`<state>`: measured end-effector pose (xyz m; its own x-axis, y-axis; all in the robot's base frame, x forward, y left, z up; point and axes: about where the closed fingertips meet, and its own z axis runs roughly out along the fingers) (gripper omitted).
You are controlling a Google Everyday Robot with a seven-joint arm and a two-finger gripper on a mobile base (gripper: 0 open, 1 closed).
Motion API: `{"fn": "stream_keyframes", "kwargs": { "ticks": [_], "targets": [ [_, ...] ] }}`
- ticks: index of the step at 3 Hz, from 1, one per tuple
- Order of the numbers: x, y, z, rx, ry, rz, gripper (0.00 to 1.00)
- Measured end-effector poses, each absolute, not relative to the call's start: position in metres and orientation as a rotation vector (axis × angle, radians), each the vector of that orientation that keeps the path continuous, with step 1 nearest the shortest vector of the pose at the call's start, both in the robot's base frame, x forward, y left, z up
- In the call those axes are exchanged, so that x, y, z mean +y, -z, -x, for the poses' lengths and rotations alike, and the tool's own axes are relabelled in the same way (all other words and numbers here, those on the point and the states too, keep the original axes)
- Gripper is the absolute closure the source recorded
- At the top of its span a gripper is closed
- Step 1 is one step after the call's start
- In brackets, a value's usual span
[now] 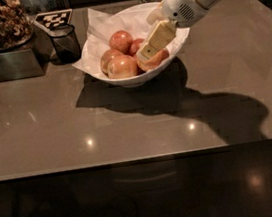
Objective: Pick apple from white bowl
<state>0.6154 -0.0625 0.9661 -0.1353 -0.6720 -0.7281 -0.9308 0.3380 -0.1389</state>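
Yellow-orange apple [160, 59] at right side of white bowl [137, 79], partly under gripper [144, 54]; not gripped. Firm, smooth, likely slippery, moderately heavy: hold across widest middle.

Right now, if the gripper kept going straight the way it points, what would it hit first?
Probably the apple at the front right of the white bowl; the gripper slants down-left just over it. Depth is unclear, so its tip could reach the front-left apple instead.
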Motion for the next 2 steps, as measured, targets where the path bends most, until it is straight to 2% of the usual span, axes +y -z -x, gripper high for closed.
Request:
{"fn": "stream_keyframes", "kwargs": {
  "ticks": [2],
  "targets": [
    [-0.058, -0.939, -0.621, 1.922, -0.469, 1.412, 0.26]
  ]
}}
